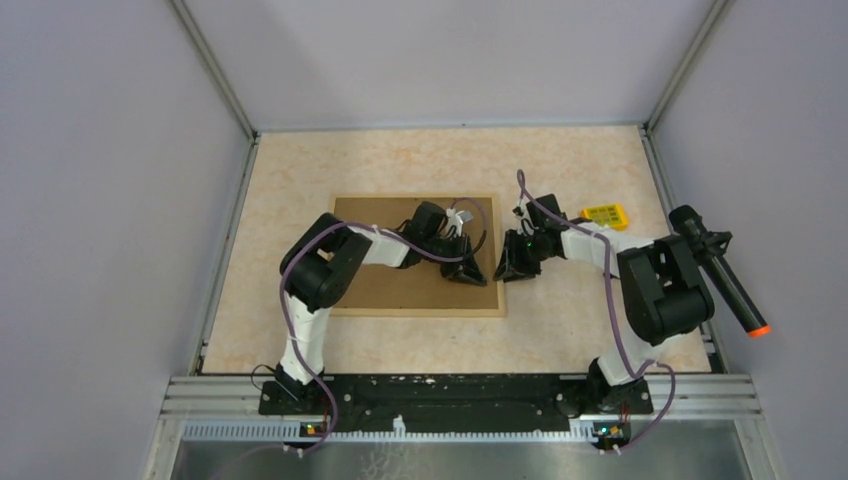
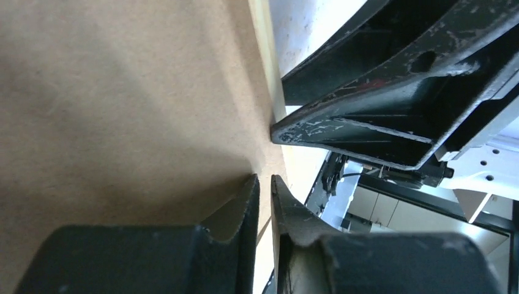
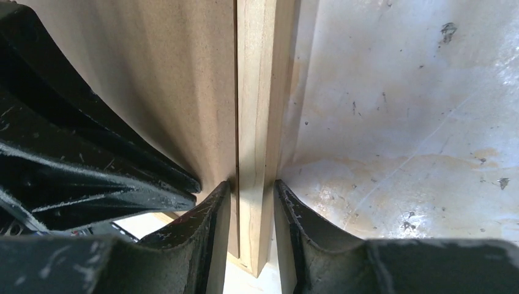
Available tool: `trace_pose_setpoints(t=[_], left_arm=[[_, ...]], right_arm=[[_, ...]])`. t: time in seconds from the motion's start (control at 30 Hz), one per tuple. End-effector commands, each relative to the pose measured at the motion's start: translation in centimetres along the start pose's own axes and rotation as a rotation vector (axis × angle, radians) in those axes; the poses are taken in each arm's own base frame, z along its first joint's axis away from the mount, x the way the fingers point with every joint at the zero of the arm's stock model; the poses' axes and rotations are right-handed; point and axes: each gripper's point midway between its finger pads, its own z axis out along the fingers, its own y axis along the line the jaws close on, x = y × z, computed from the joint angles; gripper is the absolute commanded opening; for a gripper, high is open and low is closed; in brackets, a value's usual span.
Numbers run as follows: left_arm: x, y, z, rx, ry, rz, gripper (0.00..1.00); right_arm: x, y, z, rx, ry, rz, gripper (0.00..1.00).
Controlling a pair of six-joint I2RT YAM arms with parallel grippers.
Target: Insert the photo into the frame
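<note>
The frame [image 1: 400, 290] lies back-up on the table, showing its brown board with light wood rails around it. My right gripper [image 1: 518, 265] is shut on the frame's right rail [image 3: 252, 184], one finger on each side of the wood. My left gripper [image 1: 465, 270] is low over the brown board [image 2: 122, 110], just inside the same right edge and facing the right gripper. Its jaws are shut to a thin slit [image 2: 264, 187], and nothing shows held between them. The photo is not in view.
A small yellow object [image 1: 606, 215] lies on the table behind the right arm. A black rod with an orange tip [image 1: 735, 295] sticks out at the right wall. Bare beige tabletop [image 1: 420, 160] lies beyond the frame.
</note>
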Motion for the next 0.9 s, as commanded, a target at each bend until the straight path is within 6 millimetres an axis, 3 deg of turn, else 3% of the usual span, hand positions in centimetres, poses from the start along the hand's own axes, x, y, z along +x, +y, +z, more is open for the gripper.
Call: trace_pose_setpoints(t=[0.0, 0.1, 0.17, 0.33, 0.47, 0.63, 0.73, 0.77, 0.87], left_arm=[[0.3, 5.0, 0.2, -0.200, -0.012, -0.013, 0.19], [2.4, 10.1, -0.5, -0.383, 0.040, -0.106, 0.16], [4.1, 12.2, -1.3, -0.430, 0.047, -0.155, 0.14], [5.4, 14.0, -2.9, -0.497, 0.033, -0.161, 0.13], [6.0, 15.1, -3.5, -0.513, 0.039, -0.181, 0.13], [6.2, 15.2, -3.7, -0.511, 0.044, -0.173, 0.12], [5.4, 14.3, -4.1, -0.511, 0.036, -0.130, 0.14], [4.9, 13.2, -4.1, -0.481, 0.037, -0.104, 0.18], [1.8, 7.9, -4.9, -0.352, 0.016, 0.010, 0.43]], right_arm=[[0.2, -1.6, -0.1, 0.087, -0.024, -0.001, 0.31], [-0.5, -1.8, -0.8, 0.104, -0.044, 0.014, 0.32], [-1.1, -1.8, -1.4, 0.115, -0.060, 0.015, 0.33], [-2.5, -0.8, -2.7, 0.098, -0.078, -0.013, 0.34], [-2.4, -0.4, -2.6, 0.086, -0.050, -0.061, 0.34], [-1.0, -0.8, -1.1, 0.067, 0.005, -0.058, 0.33], [-0.2, -0.6, 0.0, 0.027, 0.028, -0.050, 0.32], [0.1, -0.5, 0.4, 0.010, 0.045, -0.054, 0.32], [0.7, -0.9, 1.4, 0.002, 0.073, -0.061, 0.32]])
